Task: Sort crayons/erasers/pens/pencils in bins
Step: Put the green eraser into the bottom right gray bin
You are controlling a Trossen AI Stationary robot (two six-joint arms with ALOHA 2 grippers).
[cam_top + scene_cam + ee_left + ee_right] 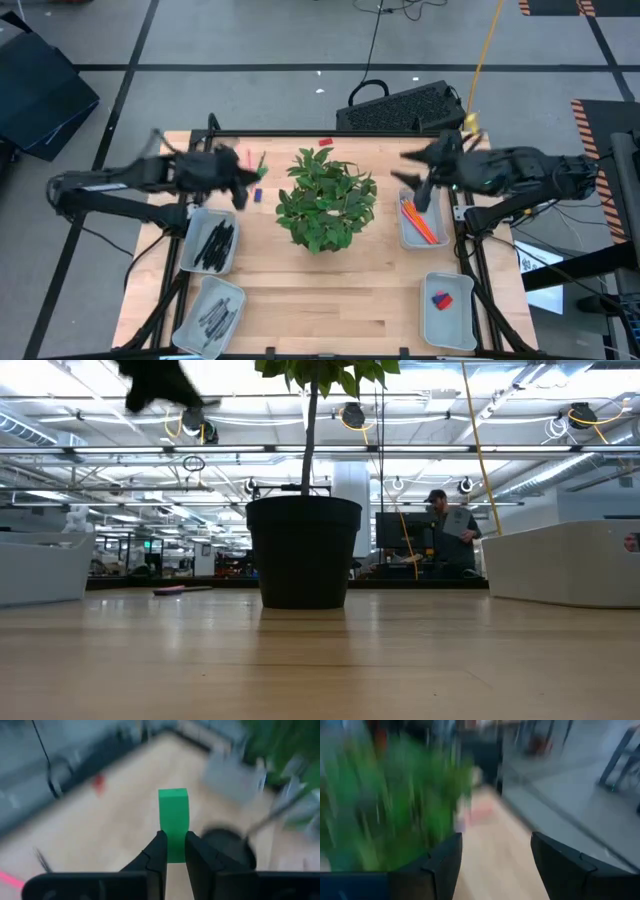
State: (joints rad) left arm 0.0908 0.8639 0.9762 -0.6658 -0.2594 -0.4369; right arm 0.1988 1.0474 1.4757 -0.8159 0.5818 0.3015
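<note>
Left fingers (173,851) clamped on green eraser (173,817) above table left of plant, right fingers (495,865) spread empty beside plant (325,200).

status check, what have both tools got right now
Left tool shut on green eraser, up off the table. Right tool open, empty, above pencil bin. Potted plant between them.

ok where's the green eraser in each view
High: at the left gripper's fingertips, left of the plant.
Low: not visible.
Left wrist: centre, green eraser clamped between the fingers.
Right wrist: not visible.
Shared landmark: the plant, blurred in both wrist views.
</note>
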